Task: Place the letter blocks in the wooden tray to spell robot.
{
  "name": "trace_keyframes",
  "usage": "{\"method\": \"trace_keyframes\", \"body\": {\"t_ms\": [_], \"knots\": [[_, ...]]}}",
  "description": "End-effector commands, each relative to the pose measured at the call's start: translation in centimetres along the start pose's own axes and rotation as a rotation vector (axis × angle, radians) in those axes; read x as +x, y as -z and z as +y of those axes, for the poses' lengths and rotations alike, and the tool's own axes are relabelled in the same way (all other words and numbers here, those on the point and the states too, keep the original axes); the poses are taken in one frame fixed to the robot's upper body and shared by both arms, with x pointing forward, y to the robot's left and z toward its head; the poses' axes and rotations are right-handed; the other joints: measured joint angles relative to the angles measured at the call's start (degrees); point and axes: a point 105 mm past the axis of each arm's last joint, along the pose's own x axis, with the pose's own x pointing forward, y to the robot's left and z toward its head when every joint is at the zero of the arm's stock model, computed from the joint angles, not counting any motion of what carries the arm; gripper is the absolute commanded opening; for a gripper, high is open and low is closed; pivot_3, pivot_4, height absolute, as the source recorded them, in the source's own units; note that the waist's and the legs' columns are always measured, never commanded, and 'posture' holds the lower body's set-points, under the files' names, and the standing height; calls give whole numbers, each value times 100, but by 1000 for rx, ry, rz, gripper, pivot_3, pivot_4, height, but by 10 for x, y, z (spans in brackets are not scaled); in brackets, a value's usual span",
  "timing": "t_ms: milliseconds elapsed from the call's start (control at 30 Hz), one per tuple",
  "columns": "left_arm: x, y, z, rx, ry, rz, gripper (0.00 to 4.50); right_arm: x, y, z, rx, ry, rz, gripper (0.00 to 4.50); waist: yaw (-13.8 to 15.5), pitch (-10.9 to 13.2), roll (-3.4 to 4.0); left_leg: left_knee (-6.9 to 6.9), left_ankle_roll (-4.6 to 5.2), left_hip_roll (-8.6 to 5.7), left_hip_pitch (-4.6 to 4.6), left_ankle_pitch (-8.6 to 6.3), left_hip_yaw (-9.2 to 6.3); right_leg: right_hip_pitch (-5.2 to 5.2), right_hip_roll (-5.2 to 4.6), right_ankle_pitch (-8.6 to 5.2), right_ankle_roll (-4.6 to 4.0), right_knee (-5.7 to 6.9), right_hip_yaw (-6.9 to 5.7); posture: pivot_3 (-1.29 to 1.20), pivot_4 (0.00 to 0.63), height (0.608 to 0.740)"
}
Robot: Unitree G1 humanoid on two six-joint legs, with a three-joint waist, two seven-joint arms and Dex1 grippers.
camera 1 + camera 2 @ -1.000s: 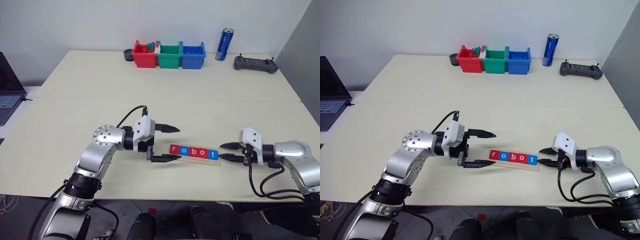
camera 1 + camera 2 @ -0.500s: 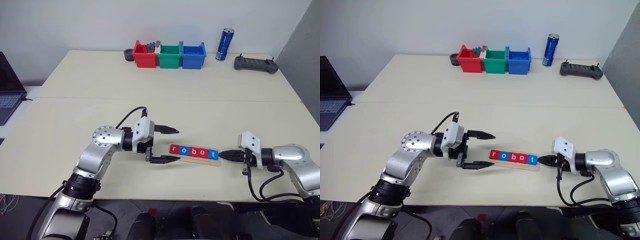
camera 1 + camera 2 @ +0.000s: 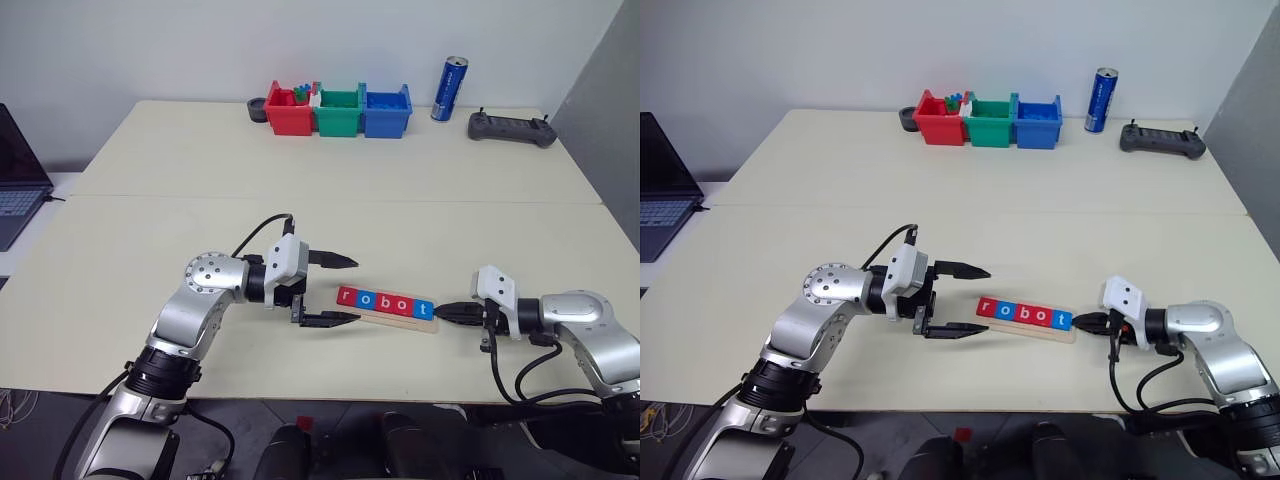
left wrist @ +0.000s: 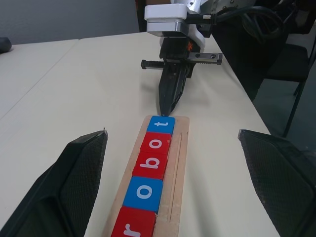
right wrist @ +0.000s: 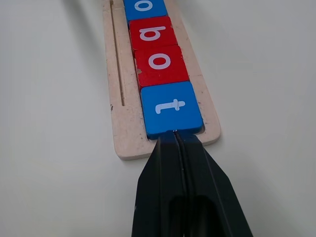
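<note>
Blocks (image 3: 386, 302) sit in a row in the tray (image 4: 178, 163) near the table's (image 3: 300, 170) front edge, reading r-o-b-o-t, red, blue, red, red, blue. My right gripper (image 5: 176, 139), fingers pressed together and empty, has its tip against the blue t end. My left gripper (image 3: 331, 290) gapes wide, holding nothing, just beside the r end.

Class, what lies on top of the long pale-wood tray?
On the long pale-wood tray lie five red and blue square letter blocks spelling robot; the wood beneath them is covered.
</note>
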Motion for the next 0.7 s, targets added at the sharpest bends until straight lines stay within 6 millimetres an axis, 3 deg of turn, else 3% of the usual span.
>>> {"method": "trace_keyframes", "body": {"t_ms": [33,167,267,633,700], "knots": [[-2,-8,1,42,0,-3,4500,-8,-11,-7,-40,21,-13,23,2,0,0,0,0,0,0,0,0,0,0,0,0,0,0,0,150,740],[-6,-5,2,38,-7,9,4500,-19,-19,-11,-48,31,-7,23,5,0,0,0,0,-1,-1,0,0,0,0,0,0,0,0,0,150,740],[-11,-1,5,25,-28,32,4500,-26,-29,-9,-15,12,-34,591,2,0,0,0,0,0,-1,0,0,0,0,0,0,0,0,0,150,740],[-26,21,6,5,-95,181,4500,-27,-35,12,56,-33,-43,4416,24,0,0,0,0,-1,-4,0,-2,0,-1,0,0,-1,-1,0,150,740],[-27,22,5,5,-93,190,4500,-27,-36,16,59,-38,-41,4462,25,0,0,0,0,-2,-4,0,-1,0,-1,0,0,-1,0,0,150,740]]}}
